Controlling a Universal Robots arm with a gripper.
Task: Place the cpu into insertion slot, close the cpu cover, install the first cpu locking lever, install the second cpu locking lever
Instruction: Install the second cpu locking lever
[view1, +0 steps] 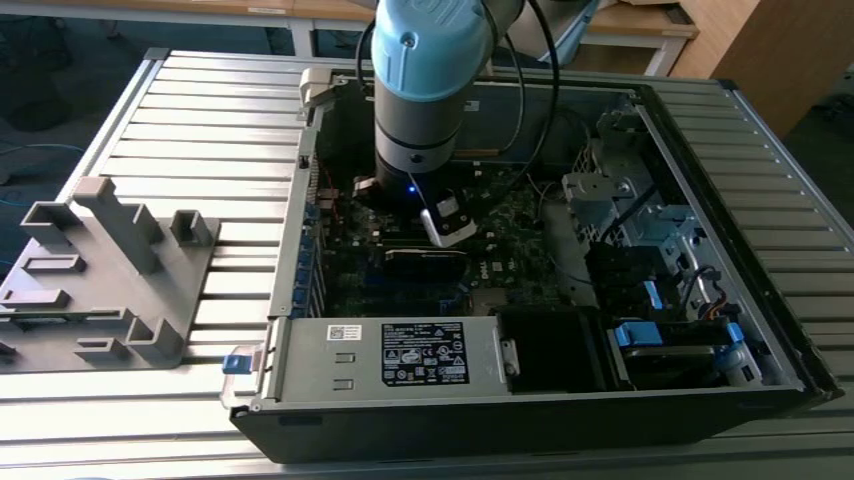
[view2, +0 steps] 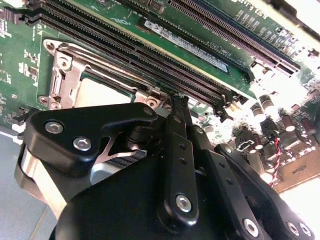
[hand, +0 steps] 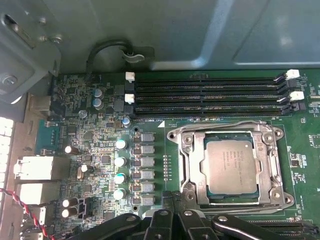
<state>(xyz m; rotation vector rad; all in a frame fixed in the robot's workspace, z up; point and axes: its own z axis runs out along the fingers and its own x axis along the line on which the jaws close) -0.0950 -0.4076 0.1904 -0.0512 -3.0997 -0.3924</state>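
Beside the socket, the gripper (hand: 175, 212) hovers with fingers pinched shut on nothing; crooked pressing could scrape the cover (hand: 231, 167) over the cpu (hand: 231, 170).

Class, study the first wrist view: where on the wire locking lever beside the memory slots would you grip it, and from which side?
Probably at the locking lever's bent end, coming from above and pinching across the wire. It is a thin rod lying low along the cpu cover, so only that bend seems to offer room.
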